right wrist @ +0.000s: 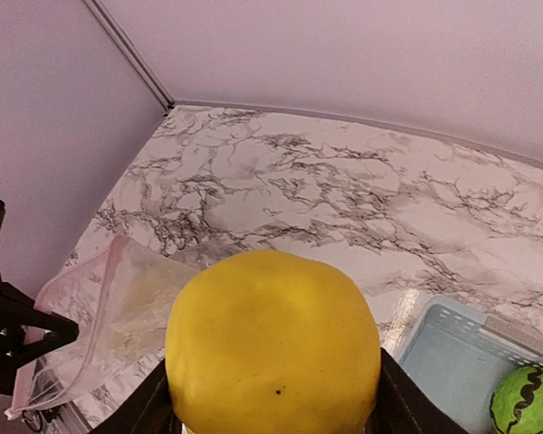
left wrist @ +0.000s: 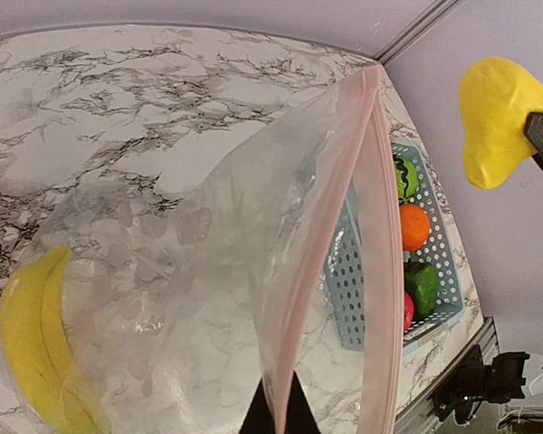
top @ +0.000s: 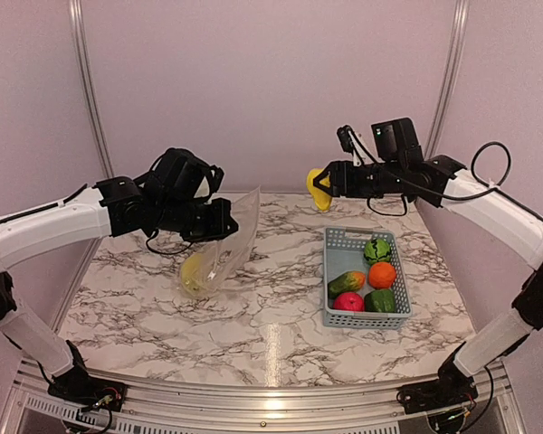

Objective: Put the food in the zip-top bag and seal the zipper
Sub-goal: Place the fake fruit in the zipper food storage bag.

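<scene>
The right gripper (top: 331,183) grasps a yellow pepper (top: 318,190) aloft; the left gripper (top: 219,221) pinches the bag (top: 226,251) by its mouth, holding it up. Next, the pepper likely needs carrying over that opening and releasing.

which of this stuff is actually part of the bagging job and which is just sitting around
Job: zip-top bag, its zipper, banana inside it, yellow pepper held aloft.
Lying about: orange, mango, red apple, green pepper and striped green piece in the basket, the basket itself, marble table.
</scene>
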Robot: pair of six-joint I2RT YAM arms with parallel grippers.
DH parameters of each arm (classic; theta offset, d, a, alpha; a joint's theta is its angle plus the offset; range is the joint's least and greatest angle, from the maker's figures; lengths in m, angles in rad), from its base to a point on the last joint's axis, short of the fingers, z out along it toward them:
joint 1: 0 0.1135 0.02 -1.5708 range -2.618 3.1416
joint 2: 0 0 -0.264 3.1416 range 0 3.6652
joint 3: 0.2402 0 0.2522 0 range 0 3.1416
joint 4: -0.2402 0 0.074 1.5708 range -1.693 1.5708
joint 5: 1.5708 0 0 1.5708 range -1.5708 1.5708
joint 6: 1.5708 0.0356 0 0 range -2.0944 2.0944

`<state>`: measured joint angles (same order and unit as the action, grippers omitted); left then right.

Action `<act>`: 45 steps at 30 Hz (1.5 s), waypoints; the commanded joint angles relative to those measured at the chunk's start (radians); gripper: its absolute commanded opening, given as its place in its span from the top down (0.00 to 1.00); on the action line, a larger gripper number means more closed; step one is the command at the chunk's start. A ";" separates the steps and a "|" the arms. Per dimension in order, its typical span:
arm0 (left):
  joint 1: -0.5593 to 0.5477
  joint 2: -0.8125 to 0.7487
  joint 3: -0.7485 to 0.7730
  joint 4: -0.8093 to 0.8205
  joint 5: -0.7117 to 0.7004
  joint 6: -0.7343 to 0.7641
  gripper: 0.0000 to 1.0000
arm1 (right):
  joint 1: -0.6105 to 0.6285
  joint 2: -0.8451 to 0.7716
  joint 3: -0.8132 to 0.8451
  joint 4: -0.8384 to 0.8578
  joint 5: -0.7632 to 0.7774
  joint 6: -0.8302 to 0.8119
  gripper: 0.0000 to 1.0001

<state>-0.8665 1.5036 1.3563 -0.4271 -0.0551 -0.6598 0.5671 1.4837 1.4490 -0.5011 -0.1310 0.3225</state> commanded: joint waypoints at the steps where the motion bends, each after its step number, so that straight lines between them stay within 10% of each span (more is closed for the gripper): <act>1: 0.003 0.040 0.045 0.037 0.025 -0.015 1.00 | 0.048 0.010 0.073 0.107 -0.172 0.114 0.58; 18: 0.002 0.101 0.159 0.147 0.086 -0.112 1.00 | 0.172 0.096 0.122 0.431 -0.287 0.262 0.59; 45: 0.012 0.044 0.121 0.249 0.060 -0.250 1.00 | 0.341 0.096 0.156 0.188 0.003 -0.019 0.58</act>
<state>-0.8593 1.5871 1.4818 -0.2508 0.0151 -0.8886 0.8780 1.5929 1.5696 -0.2295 -0.1703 0.3584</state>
